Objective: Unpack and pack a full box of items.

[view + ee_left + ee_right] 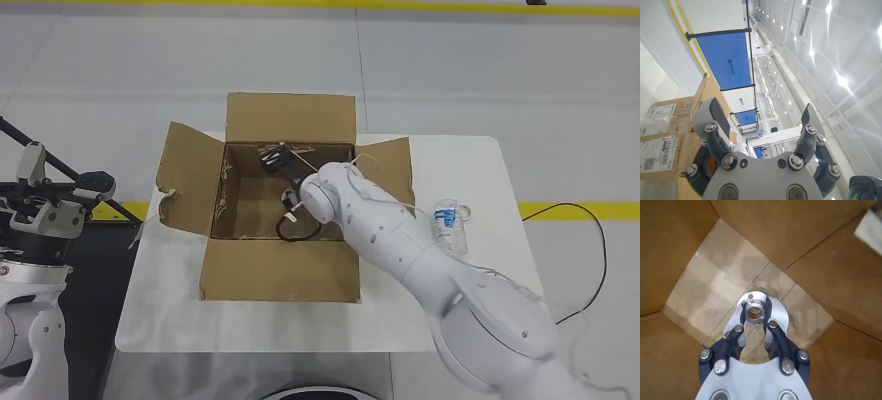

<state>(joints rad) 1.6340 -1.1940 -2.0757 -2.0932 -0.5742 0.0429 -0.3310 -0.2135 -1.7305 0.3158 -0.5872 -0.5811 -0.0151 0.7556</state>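
Note:
An open cardboard box [280, 270] stands in the middle of the white table [460, 310]. My right arm goes down into it from the right. Deep inside, my right gripper [755, 310] is shut on the raised hub of a shiny metal flange [757, 296], a round plate with small holes that sits at the box floor [715, 285]. Brown walls [829, 275] rise all around. My left gripper [762, 106] is open and holds nothing. It points upward, off the table's left side, next to the labelled outer side of the box [664, 132].
A small clear bottle [449, 225] with a blue label lies on the table right of the box. All four box flaps stand outward. A black cable loop [300, 232] hangs under my right wrist inside the box. Bare table runs along the front edge.

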